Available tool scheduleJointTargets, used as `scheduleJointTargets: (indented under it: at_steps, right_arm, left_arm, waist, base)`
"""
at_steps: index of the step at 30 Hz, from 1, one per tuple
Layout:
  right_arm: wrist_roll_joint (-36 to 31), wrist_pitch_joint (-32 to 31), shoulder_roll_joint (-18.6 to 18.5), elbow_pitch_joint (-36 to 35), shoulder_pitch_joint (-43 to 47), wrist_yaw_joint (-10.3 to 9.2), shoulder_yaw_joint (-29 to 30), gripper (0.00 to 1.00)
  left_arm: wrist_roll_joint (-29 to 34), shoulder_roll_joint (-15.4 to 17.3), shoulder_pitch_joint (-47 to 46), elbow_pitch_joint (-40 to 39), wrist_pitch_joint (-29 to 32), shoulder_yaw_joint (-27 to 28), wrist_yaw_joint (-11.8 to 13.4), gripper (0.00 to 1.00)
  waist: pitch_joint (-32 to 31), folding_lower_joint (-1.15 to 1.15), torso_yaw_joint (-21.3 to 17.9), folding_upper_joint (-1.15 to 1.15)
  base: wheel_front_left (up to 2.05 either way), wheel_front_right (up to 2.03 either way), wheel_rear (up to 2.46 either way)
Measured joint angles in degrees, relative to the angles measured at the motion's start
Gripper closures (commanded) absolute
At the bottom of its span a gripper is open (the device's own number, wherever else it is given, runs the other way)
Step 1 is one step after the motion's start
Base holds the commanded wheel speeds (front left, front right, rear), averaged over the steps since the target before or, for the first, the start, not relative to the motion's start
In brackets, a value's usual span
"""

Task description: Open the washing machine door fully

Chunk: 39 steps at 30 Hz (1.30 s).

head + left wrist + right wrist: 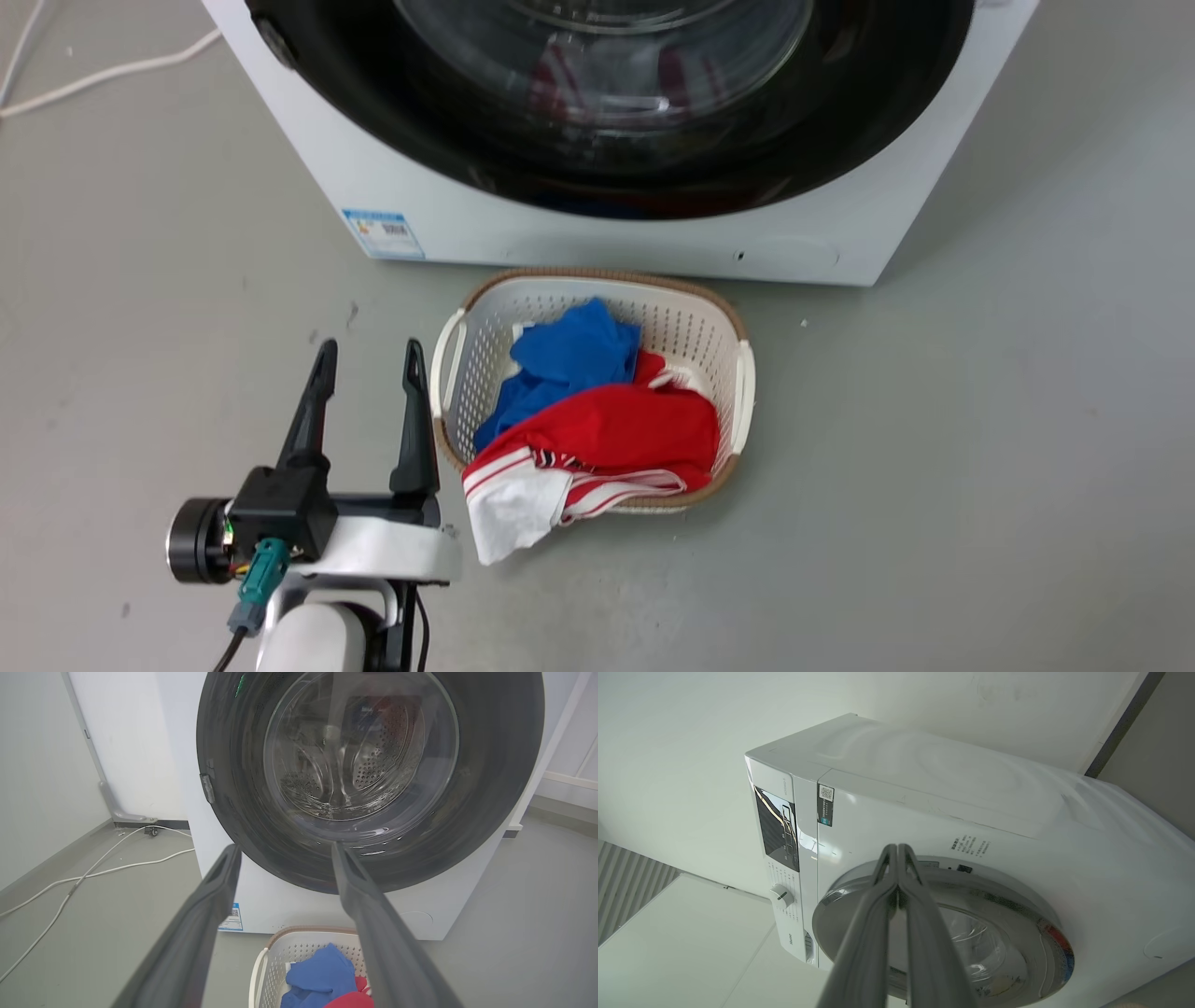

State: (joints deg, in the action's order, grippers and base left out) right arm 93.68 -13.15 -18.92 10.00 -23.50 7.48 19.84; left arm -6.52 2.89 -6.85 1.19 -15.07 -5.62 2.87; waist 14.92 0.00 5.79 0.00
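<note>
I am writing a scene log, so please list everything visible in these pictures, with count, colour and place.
washing machine: one, white, on the grey floor
washing machine door: one, glossy black with clear glass centre, machine's front
label sticker: one, blue, machine's lower left front
laundry basket: one, white with brown rim, floor before the machine
blue cloth: one, blue, in basket
red cloth: one, red with white stripes, hanging over the basket's rim
cables: two, white, floor left of machine
left gripper: one, dark, open, beside the basket
right gripper: one, dark, shut, pointing toward the door
</note>
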Motion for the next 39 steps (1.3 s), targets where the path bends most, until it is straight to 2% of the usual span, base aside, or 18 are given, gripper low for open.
scheduleJointTargets:
  at_steps: [8,18,30,39]
  right_arm:
    - [-1.99,-4.10,-5.43,5.26,-11.85,0.00,-2.82,1.00]
    - [-5.82,-9.33,-9.59,11.92,-25.86,0.00,-9.78,1.00]
    - [-11.25,-14.45,-10.82,17.44,-39.45,0.00,-16.66,1.00]
    - [-14.34,-18.01,-10.38,19.23,-44.34,0.07,-19.44,1.00]
  left_arm:
    - [-0.45,0.01,-3.31,-1.63,0.00,-0.59,0.93,0.00]
    - [-1.13,0.00,-5.97,-3.66,0.00,-1.14,2.19,0.00]
    - [-2.33,0.00,-8.24,-5.26,0.00,-2.29,3.25,0.00]
    - [-3.24,-0.01,-8.79,-5.52,0.00,-3.12,3.94,0.00]
  waist:
    - [6.86,0.00,1.68,0.00]
    - [13.38,0.01,3.38,0.00]
    - [19.38,0.01,5.66,0.00]
    - [21.40,0.00,7.34,0.00]
  base:
    - [0.00,0.00,0.00]
    - [0.00,0.00,0.00]
    - [0.00,0.00,0.00]
    - [0.00,0.00,0.00]
